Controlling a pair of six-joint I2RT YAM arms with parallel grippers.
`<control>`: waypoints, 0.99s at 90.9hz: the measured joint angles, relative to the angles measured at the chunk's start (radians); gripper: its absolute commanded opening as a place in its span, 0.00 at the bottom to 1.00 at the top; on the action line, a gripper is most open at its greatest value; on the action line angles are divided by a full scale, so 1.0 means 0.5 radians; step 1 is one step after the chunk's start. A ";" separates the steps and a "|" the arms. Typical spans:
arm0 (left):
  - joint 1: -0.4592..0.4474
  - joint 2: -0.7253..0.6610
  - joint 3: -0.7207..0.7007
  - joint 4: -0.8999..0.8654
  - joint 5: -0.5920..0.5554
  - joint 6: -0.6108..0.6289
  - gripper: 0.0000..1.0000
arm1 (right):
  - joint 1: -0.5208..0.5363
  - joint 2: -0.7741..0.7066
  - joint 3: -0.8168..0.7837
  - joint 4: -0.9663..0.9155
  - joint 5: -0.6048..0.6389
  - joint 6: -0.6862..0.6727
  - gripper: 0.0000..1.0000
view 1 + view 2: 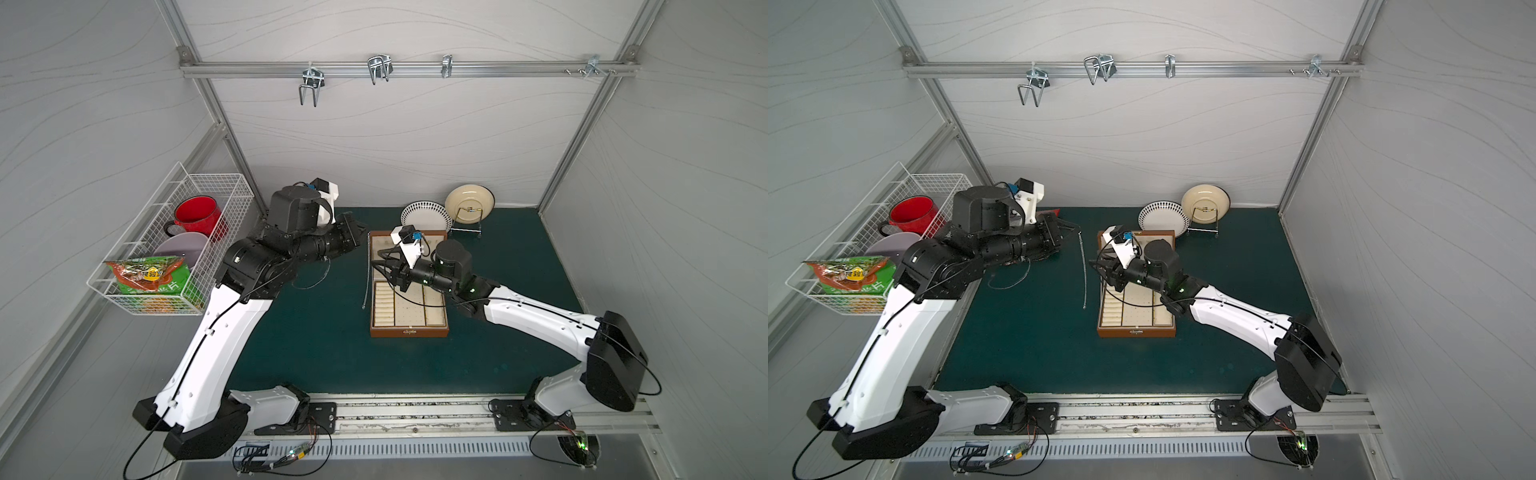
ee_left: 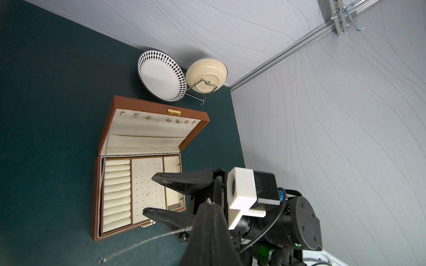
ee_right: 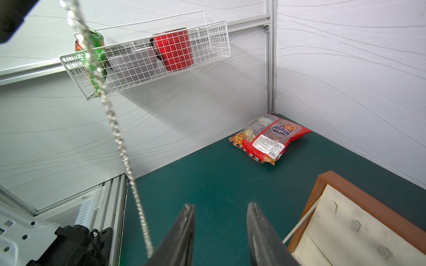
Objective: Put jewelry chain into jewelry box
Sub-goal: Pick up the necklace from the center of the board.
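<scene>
You have the chain [image 1: 1083,270] pinched at its top end in the left claw [image 2: 208,205], whose fingers are pressed together on it. It hangs straight down just beside the left wall of the box [image 1: 409,331], outside it. You cannot tell from the top views whether its lower end touches the table [image 1: 316,353].

The right claw [image 3: 221,205] stands apart with nothing between its fingers. In the right wrist view the chain runs past just beside one finger, not in the gap.

The right arm [image 1: 449,266] lies across the open box, and in both top views it covers the rear of the tray and most of the lid's lining. The lid leans back toward a patterned plate [image 1: 424,214] and a cream dish [image 1: 469,201] on a wire stand, both just behind it.

A red packet [image 3: 269,138] lies in the far left corner of the table. The left arm hides most of it from above, and it shows clearly only in the right wrist view. A wire basket [image 1: 232,195] on the left wall holds a red mug [image 1: 195,214], a grey bowl [image 1: 183,247] and a green packet [image 1: 145,274], well apart from the box.

The chain's end fitting is too small to make out. The right wrist view cuts off both the box and the chain's top.
</scene>
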 measured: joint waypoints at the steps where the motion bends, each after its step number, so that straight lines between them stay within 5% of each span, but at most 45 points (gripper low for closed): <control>1: 0.000 0.000 0.000 0.000 0.001 -0.001 0.00 | 0.001 0.000 0.000 0.000 -0.002 0.000 0.42; 90: 0.000 -0.002 0.000 0.000 0.000 -0.018 0.00 | 0.052 -0.011 -0.056 0.030 -0.030 0.019 0.38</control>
